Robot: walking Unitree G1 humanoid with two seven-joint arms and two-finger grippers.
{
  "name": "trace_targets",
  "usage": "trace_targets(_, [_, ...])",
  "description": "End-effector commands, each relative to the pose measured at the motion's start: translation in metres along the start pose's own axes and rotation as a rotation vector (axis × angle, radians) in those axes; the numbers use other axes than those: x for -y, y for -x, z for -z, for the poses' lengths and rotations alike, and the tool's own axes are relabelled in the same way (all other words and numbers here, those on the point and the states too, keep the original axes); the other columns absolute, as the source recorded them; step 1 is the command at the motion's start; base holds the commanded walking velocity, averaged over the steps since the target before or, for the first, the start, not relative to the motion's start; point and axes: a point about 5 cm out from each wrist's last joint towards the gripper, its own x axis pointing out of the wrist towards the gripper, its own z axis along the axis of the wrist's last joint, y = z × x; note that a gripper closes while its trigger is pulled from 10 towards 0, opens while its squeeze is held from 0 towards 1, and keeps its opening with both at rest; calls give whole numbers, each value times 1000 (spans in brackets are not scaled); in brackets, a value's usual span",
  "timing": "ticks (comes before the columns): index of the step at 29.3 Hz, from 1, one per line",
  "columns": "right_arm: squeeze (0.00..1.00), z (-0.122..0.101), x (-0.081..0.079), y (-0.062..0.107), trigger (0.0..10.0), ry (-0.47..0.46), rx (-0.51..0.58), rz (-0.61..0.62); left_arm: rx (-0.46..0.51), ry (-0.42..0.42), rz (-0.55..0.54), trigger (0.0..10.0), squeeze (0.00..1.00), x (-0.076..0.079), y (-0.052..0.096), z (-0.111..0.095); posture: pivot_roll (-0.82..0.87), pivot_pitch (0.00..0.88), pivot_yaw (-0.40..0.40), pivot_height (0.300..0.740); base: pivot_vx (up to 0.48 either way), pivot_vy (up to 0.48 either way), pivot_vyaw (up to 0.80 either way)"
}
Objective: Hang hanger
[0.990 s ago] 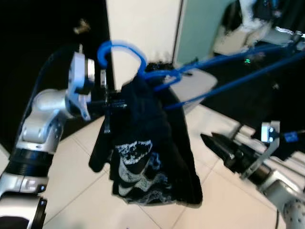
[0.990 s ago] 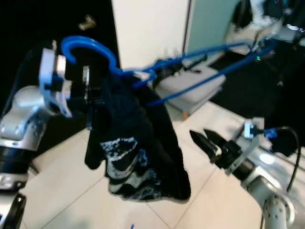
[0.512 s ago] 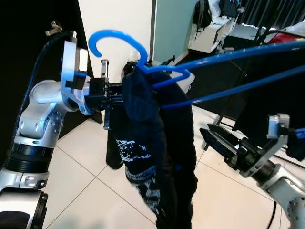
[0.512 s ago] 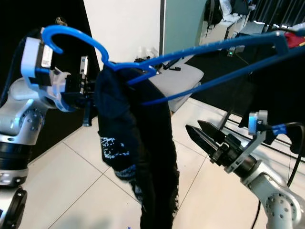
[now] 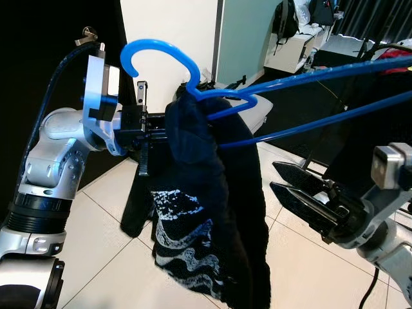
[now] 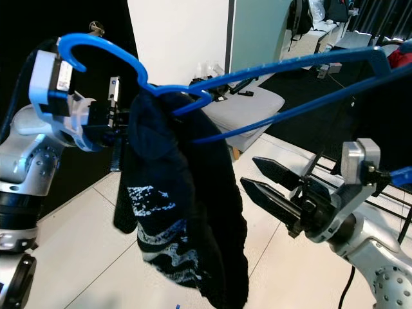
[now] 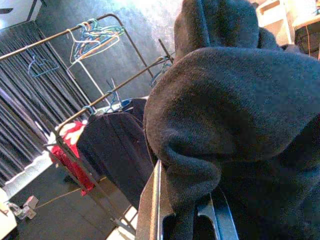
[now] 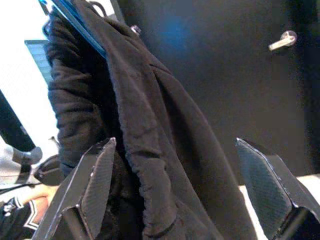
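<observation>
Two grippers are in play, and the nearer one has changed most: compared with half a second ago the right gripper (image 6: 257, 181) sits larger and closer to the camera, its two black fingers spread apart and empty, pointing toward the hanging cloth. The black garment (image 5: 206, 219) now hangs broader, its white printed patch turned more toward the head camera than it was a moment ago, when it hung as a narrower column. From the right wrist view the dark fabric falls between the spread fingertips (image 8: 97, 180) without being pinched, so a steadying grasp looks possible but not yet made.

Farther back, the left gripper (image 5: 147, 132) is closed into the upper folds of the garment just below the neck of the blue hanger (image 5: 193, 80), holding the whole load up; the hook curls free above it, caught on nothing.

Beyond, in the left wrist view, a clothes rack (image 7: 95, 107) stands well apart with hangers and dark clothes on it. I judge the hanger has yet to be carried there.
</observation>
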Motion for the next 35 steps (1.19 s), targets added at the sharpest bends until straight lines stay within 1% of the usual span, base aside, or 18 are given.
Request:
trace_targets(1, [0, 2, 1, -1, 10000, 7, -25, 17, 22, -23, 14, 10000, 0, -1, -2, -8, -22, 40, -10, 740, 0, 0, 0])
trace_targets(3, [0, 9, 5, -5, 10000, 11, -71, 39, 27, -24, 16, 10000, 0, 0, -3, -8, -13, 38, -16, 740, 0, 0, 0])
trace_targets(4, [0, 17, 8, -10, 10000, 13, -131, 59, 30, -24, 18, 10000, 0, 0, -3, -9, -9, 37, -17, 740, 0, 0, 0])
trace_targets(6, [0, 17, 8, -10, 10000, 13, -131, 59, 30, -24, 18, 10000, 0, 0, -3, -9, -9, 37, -17, 740, 0, 0, 0])
trace_targets(7, [0, 25, 11, -14, 10000, 17, -186, 78, 31, -26, 19, 10000, 0, 1, -4, -10, -6, 36, -19, 740, 0, 0, 0])
trace_targets(9, [0, 25, 11, -14, 10000, 17, -186, 78, 31, -26, 19, 10000, 0, 1, -4, -10, -6, 36, -19, 740, 0, 0, 0])
trace_targets(10, [0, 31, 12, -17, 10000, 19, -228, 83, 31, -27, 19, 10000, 0, 1, -4, -10, -6, 36, -19, 740, 0, 0, 0])
trace_targets(16, [0, 44, 15, -16, 10000, 36, -365, 117, 30, -29, 19, 10000, 0, 2, -4, -10, -3, 32, -23, 740, 0, 0, 0])
trace_targets(19, [0, 55, 22, -6, 10000, 64, -506, 188, 27, -36, 12, 10000, 0, 1, -3, -11, -6, 33, -24, 740, 0, 0, 0])
trace_targets(21, [0, 55, 22, -6, 10000, 64, -506, 188, 27, -36, 12, 10000, 0, 1, -3, -11, -6, 33, -24, 740, 0, 0, 0])
trace_targets(23, [0, 68, 32, 15, 10000, 75, -665, 290, 13, -48, -3, 10000, 0, -2, 1, -13, -11, 37, -23, 740, 0, 0, 0])
trace_targets(25, [0, 68, 32, 15, 10000, 75, -665, 290, 13, -48, -3, 10000, 0, -2, 1, -13, -11, 37, -23, 740, 0, 0, 0])
trace_targets(26, [0, 73, 38, 25, 10000, 70, -712, 352, 10, -53, -9, 10000, 0, -3, 3, -13, -11, 38, -22, 740, 0, 0, 0])
trace_targets(28, [0, 73, 38, 25, 10000, 70, -712, 352, 10, -53, -9, 10000, 0, -3, 3, -13, -11, 38, -22, 740, 0, 0, 0])
trace_targets(29, [0, 79, 48, 35, 5569, 65, -756, 446, 9, -57, -15, 10000, 0, -4, 3, -14, -11, 38, -22, 740, 0, 0, 0])
trace_targets(30, [0, 79, 48, 35, 5569, 65, -756, 446, 9, -57, -15, 10000, 0, -4, 3, -14, -11, 38, -22, 740, 0, 0, 0])
trace_targets(31, [0, 85, 54, 43, 0, 48, -790, 513, 8, -61, -19, 10000, 0, -5, 3, -15, -10, 40, -22, 740, 0, 0, 0])
trace_targets(35, [0, 90, 62, 51, 0, 27, -807, 592, -2, -65, -28, 10000, 0, -6, 4, -15, -7, 42, -24, 740, 0, 0, 0])
